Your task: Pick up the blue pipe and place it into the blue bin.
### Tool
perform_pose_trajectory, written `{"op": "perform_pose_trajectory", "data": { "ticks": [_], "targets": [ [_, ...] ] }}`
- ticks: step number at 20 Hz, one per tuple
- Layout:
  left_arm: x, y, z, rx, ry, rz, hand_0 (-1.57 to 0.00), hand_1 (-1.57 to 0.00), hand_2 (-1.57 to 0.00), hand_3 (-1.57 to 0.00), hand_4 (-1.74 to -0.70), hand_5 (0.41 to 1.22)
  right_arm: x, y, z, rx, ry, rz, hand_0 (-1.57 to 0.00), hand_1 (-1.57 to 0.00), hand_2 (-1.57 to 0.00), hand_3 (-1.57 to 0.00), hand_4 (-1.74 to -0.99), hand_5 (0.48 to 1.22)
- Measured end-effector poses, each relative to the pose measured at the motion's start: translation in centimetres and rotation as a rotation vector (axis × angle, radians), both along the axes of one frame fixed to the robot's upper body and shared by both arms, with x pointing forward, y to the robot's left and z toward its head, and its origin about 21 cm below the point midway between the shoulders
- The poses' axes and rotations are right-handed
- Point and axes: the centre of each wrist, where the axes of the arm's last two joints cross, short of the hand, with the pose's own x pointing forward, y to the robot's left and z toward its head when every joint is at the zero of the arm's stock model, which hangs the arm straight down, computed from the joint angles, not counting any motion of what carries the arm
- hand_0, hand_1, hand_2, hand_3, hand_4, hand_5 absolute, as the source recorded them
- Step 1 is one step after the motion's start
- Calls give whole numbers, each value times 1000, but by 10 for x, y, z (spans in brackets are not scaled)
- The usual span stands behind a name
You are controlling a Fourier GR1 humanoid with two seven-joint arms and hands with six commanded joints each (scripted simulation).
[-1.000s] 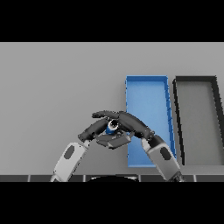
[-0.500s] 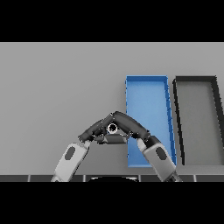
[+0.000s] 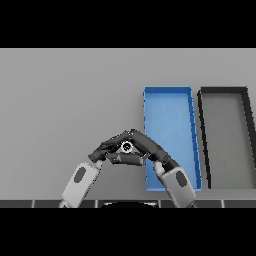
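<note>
The blue pipe (image 3: 127, 147) shows only as a small light ring with a dark hole, just left of the blue bin (image 3: 170, 102). Both hands meet over it and hide its body. My left hand (image 3: 106, 150) comes in from the lower left, with fingers above the pipe and the thumb under it. From the lower right, my right hand (image 3: 148, 145) lays its fingers over the pipe's top, and its wrist lies over the bin's near left corner. Together the fingers form a peak above the pipe.
A black bin (image 3: 225, 95) stands right of the blue bin, and the two almost touch. Grey table (image 3: 65, 100) stretches to the left and behind the hands.
The fingers of both hands have drawn in from a flat arch to a tight peak over the pipe. Less of the pipe's blue shows. The right hand has shifted a little to the left; the left has hardly moved.
</note>
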Motion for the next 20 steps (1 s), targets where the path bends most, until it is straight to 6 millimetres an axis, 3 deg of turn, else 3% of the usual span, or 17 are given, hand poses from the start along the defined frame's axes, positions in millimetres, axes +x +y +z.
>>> {"op": "perform_pose_trajectory", "data": {
  "ticks": [2,4,7,10,13,16,20],
  "targets": [
    [0,6,-2,49,-10,-26,-601,-560,-547,-430,-1250,1221,0,4,-1,-20,7,-7,-1564,-1564,-1564,-1561,-1498,1211],
    [3,3,-1,88,6,-44,-384,-358,-350,-275,-1134,1063,1,4,-1,-33,12,-24,-1567,-1567,-1567,-1565,-1498,1215],
    [3,6,-3,128,41,-34,-196,-183,-178,-140,-1031,848,-1,2,1,-5,-4,-24,-1569,-1569,-1569,-1568,-1499,1218],
    [4,7,-3,144,67,-12,-100,-93,-91,-71,-977,682,3,2,4,-13,-30,-40,-1570,-1570,-1570,-1569,-1499,1219],
    [2,4,-7,150,116,4,-51,-47,-46,-36,-973,578,2,2,2,-9,-22,-29,-1570,-1570,-1570,-1570,-1499,1220],
    [4,4,-9,172,132,24,-25,-24,-23,-18,-970,531,4,1,3,27,-35,-46,-1571,-1571,-1571,-1571,-1497,1221],
    [4,8,-11,189,141,34,-10,-9,-9,-7,-971,493,4,-3,28,107,-14,-11,-1571,-1571,-1571,-1571,-1494,1221]
  ]
}}
